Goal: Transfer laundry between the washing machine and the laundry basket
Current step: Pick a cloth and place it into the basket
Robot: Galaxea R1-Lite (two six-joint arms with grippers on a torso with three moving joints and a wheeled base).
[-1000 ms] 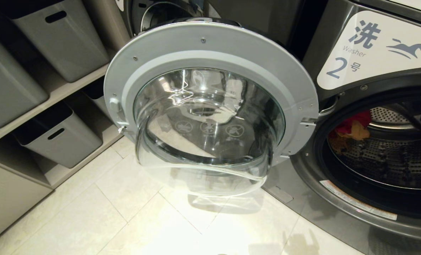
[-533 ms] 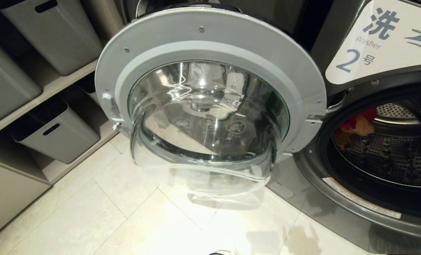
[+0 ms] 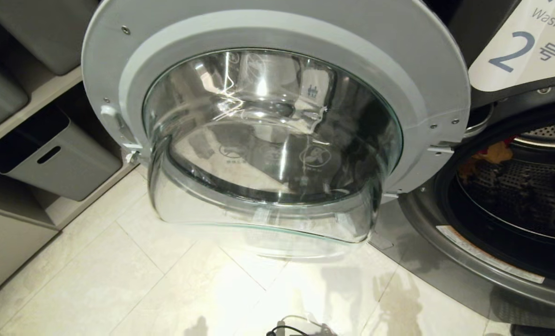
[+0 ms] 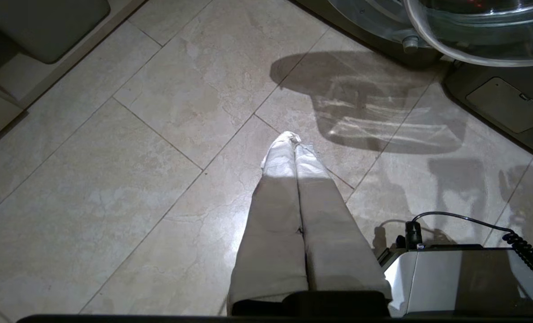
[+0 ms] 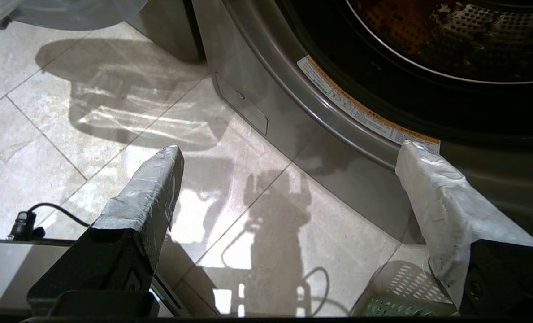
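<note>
The washing machine [image 3: 520, 56] with the "2" label stands at the right. Its round glass door [image 3: 277, 28] is swung wide open across the middle of the head view. Inside the dark drum [image 3: 515, 196] lies the laundry [image 3: 494, 153], a small mustard and red heap at the drum's left. A corner of the green laundry basket [image 5: 405, 307] shows on the floor beside the right finger. My left gripper [image 4: 293, 140] hangs shut and empty over the tiles. My right gripper [image 5: 291, 148] is open and empty, low before the machine's front [image 5: 338, 148]. Neither gripper shows in the head view.
Grey bins [image 3: 53, 158] sit on shelves at the left. The open door's glass bowl [image 3: 268, 205] juts out over the pale tiled floor [image 3: 118, 280]. My base with a black cable [image 4: 454, 273] is just beside the left gripper.
The whole head view has shifted: the camera has dipped and come nearer, so the door looms larger and the "2" label has slid up and right. Nothing in the scene has moved.
</note>
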